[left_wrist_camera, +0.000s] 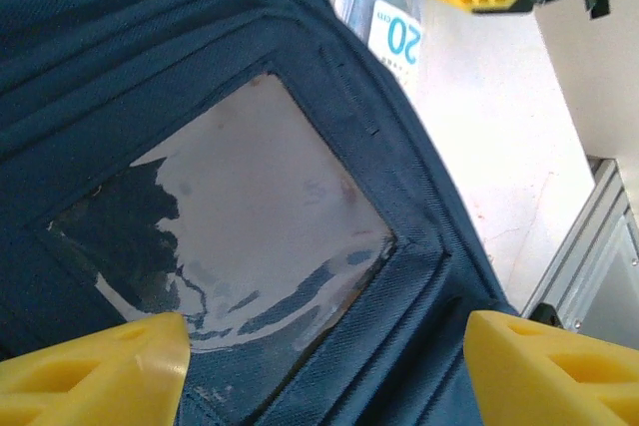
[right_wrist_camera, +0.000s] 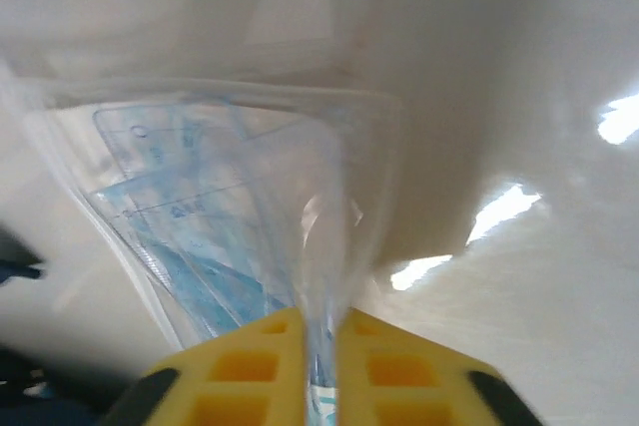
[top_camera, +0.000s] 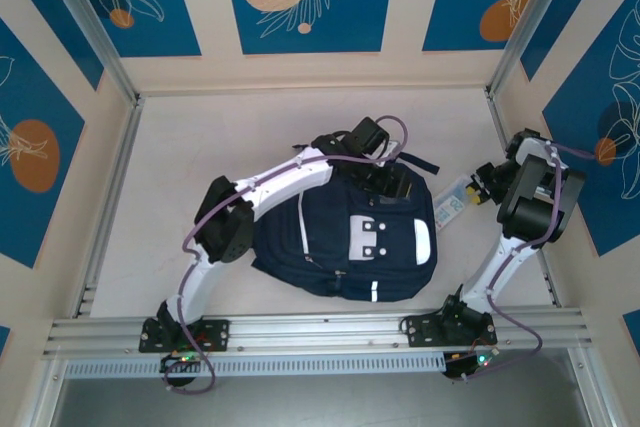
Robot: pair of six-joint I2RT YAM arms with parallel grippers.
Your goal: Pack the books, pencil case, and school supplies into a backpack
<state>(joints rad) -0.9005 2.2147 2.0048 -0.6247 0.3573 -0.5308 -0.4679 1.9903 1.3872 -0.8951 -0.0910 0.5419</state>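
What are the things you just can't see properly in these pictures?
Inside the dark navy striped fabric backpack: top view, its fabric hides it.
Backpack's far end: top view, left arm covers it.
Print on the white-and-blue plastic packet: right wrist view, blurred, pinched by the right gripper.
Same packet: left wrist view, top edge cuts it.
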